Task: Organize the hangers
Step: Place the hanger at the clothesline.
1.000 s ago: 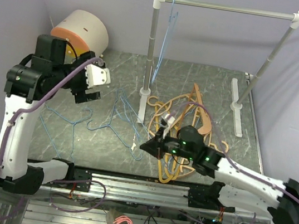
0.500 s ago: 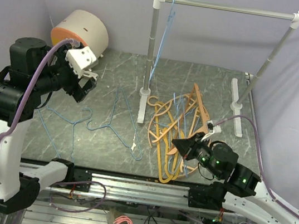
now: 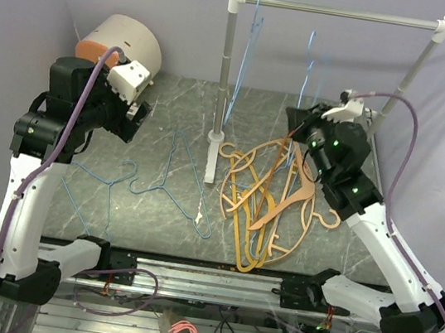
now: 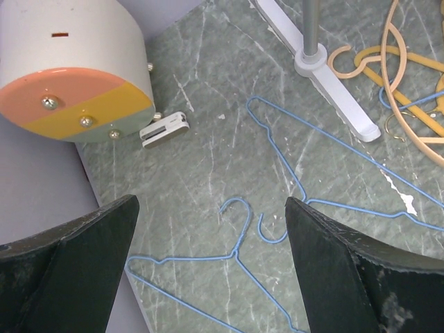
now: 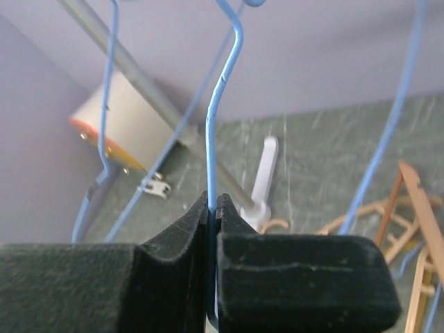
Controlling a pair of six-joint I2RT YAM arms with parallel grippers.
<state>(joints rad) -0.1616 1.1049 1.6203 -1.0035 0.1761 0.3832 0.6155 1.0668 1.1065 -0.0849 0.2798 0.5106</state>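
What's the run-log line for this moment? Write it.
right tool: shut on blue wire hanger, held below rail | left tool: open, empty | orange hangers: piled on table

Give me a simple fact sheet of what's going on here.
Right gripper: shut on a blue wire hanger, held up below the rail
Left gripper: open, above loose blue hangers on the table
On the rail: one blue hanger at its left end
Pile: orange and tan hangers tangled on the table
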